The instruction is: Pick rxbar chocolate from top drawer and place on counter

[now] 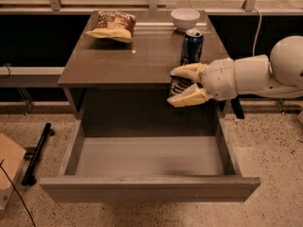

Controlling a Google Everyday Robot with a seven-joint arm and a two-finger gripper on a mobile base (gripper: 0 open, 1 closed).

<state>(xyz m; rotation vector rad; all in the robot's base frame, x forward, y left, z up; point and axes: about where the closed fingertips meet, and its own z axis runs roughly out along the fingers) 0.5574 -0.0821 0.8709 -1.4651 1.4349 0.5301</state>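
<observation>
The snack bar (179, 85) is clamped in the gripper (171, 87), in the air at the front edge of the desk (137, 56), to the right of middle and above the open drawer (149, 188). Only a short dark stretch of the wrapper with pale lines of print shows between the fingers (189, 72). That stretch stands roughly on edge, its face towards the camera. The rest is hidden in the grip, so I cannot tell which way its long axis runs.

The two pale fingers point left, one above the other. They are parted only by the height of the wrapper and press on it from above and below. The upper finger lies level with the desk's front edge, and the lower one hangs just under that edge, in front of the dark cavity. The white arm (255, 74) reaches in from the right.

The drawer is pulled fully out, its pale floor showing. On the desk a blue can (191, 46) stands just behind the gripper, a white bowl (185, 19) is at the back, and a chip bag (111, 26) lies at the back left.
</observation>
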